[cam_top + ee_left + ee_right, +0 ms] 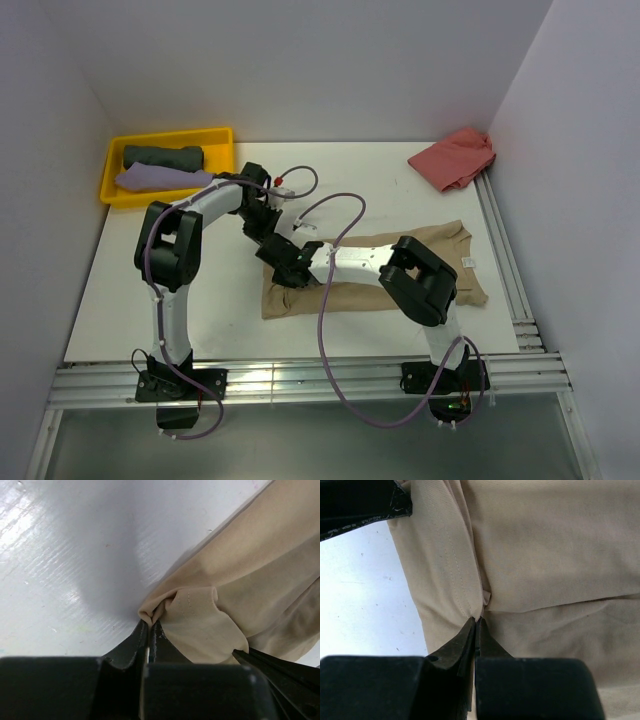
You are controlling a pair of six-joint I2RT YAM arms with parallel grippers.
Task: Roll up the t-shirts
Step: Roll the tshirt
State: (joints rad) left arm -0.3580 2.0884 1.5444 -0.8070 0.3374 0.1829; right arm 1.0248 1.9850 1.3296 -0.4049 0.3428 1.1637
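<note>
The tan-beige t-shirt (400, 270) lies folded lengthwise across the white table, its small white tag (470, 262) near the right end. My left gripper (268, 228) is shut on a pinched corner of the shirt's left end (172, 607). My right gripper (287, 268) is shut on the hem fold of the same end (470, 580), just in front of the left one. A salmon-pink shirt (455, 158) lies crumpled at the back right. Rolled dark green (163, 157) and lavender (160, 178) shirts lie in the yellow bin.
The yellow bin (220, 135) stands at the back left. White walls close in on three sides. A metal rail (505, 260) runs along the table's right edge. Purple cables (335, 215) loop over the shirt between the arms.
</note>
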